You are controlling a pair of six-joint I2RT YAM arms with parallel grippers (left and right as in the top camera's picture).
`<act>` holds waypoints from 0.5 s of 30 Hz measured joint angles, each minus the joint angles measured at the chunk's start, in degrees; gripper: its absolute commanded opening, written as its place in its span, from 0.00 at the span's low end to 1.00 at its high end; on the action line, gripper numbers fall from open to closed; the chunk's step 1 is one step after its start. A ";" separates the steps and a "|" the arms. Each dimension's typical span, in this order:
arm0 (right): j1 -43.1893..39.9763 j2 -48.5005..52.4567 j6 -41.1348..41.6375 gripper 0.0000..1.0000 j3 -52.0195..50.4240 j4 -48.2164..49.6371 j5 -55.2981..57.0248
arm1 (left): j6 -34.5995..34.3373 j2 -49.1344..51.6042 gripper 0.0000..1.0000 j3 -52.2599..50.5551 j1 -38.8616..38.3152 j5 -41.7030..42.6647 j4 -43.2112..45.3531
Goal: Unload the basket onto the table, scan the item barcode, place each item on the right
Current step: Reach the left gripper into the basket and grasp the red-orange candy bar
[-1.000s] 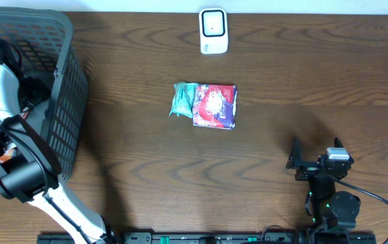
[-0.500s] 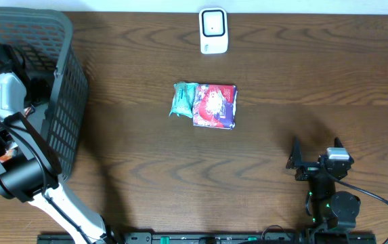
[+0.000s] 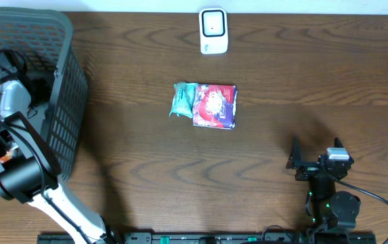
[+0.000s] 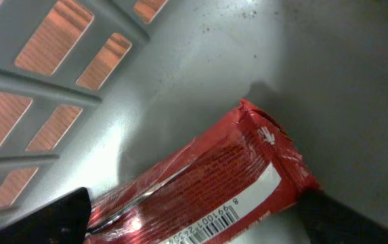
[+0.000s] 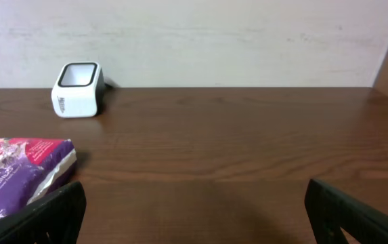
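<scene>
Left wrist shows my left gripper (image 4: 192, 224) spread, a red packet (image 4: 207, 179) between its fingers; right gripper (image 5: 195, 215) spread too.

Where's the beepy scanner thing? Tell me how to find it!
Look at the big brown wooden table and go to its far edge, straight behind the teal packet and the purple packet lying in the middle. The scanner stands there alone: a small white box with a dark-rimmed window, plain where the packets are colourful and crinkly.
</scene>
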 measured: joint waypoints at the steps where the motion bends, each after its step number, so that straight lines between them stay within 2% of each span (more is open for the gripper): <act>1: 0.00 0.00 0.00 0.99 0.00 0.00 0.00 | 0.33 -0.02 0.51 -0.20 0.07 0.00 0.15; 4: 0.00 0.00 0.02 0.99 0.00 0.00 0.00 | 0.85 -0.09 0.20 -1.01 0.09 -0.11 0.22; 6: 0.00 0.00 0.00 0.99 0.00 0.00 0.00 | 0.83 -0.17 0.08 -1.16 0.17 -0.42 -0.98; 15: 0.00 0.00 0.00 0.99 0.00 0.02 0.00 | 1.14 -2.99 0.07 -1.79 0.35 4.48 -9.55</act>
